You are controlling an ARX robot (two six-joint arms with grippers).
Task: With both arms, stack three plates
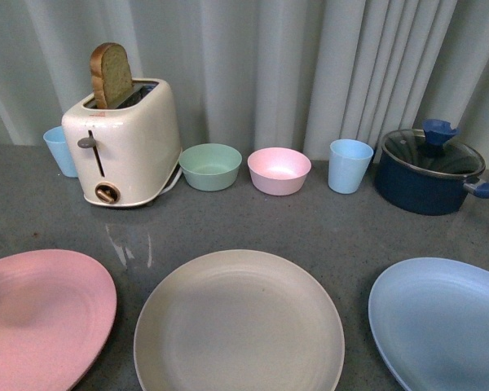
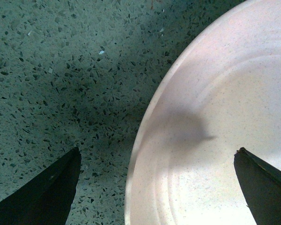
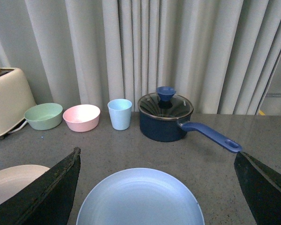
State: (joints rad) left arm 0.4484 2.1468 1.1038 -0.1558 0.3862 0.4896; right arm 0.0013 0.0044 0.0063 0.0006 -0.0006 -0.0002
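Three plates lie side by side along the near edge of the counter: the pink plate (image 1: 41,314) at left, the beige plate (image 1: 238,326) in the middle, the light blue plate (image 1: 444,322) at right. None is stacked. My left gripper (image 2: 157,187) is open low over the pink plate's (image 2: 225,140) rim, one finger over the counter, the other over the plate. My right gripper (image 3: 157,187) is open, higher up, with the light blue plate (image 3: 140,199) between its fingers; the beige plate's (image 3: 11,180) edge shows beside it. Neither gripper shows clearly in the front view.
Behind the plates stand a cream toaster (image 1: 126,138) with a bread slice, a blue cup (image 1: 61,151), a green bowl (image 1: 210,166), a pink bowl (image 1: 279,170), a light blue cup (image 1: 349,165) and a dark blue lidded pot (image 1: 428,171) with its handle pointing right. A curtain hangs behind.
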